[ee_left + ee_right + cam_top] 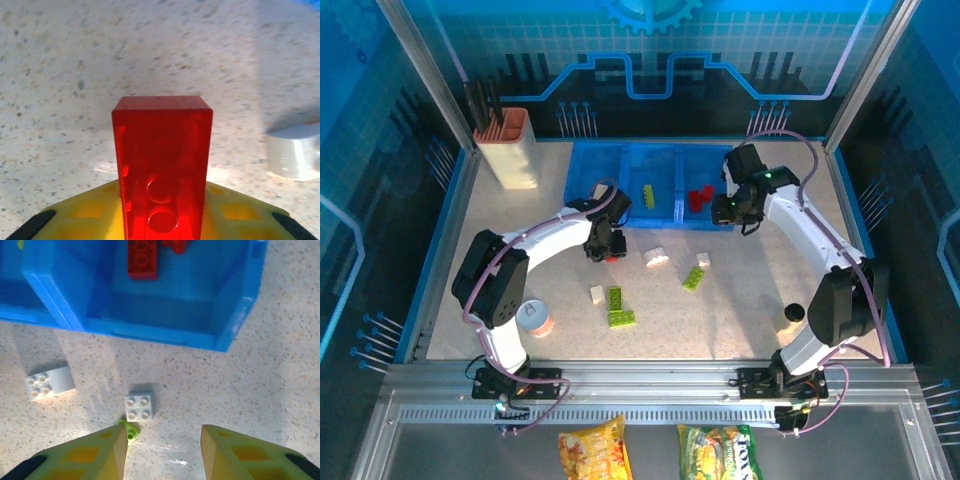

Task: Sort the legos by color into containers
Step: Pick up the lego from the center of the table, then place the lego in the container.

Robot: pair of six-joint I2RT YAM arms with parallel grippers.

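My left gripper [606, 246] is shut on a red lego [162, 160], which stands up between its yellow fingers just above the table. My right gripper [162, 440] hangs open in front of the blue tray [150, 332], with nothing between its fingers. Below it lie a small white lego [139, 405], a lime green lego [130, 431] partly behind its left finger, and a longer white lego [49, 382]. The tray's right bin holds red legos [700, 197]; the middle bin holds a green lego [647, 193]. More green legos [618, 308] and a white one [597, 294] lie on the table.
A beige utensil holder [510, 148] stands at the back left. A small round can [534, 317] sits by the left arm's base, and a small jar [790, 317] by the right arm's base. A white lego [295, 155] lies to the right of the held red one.
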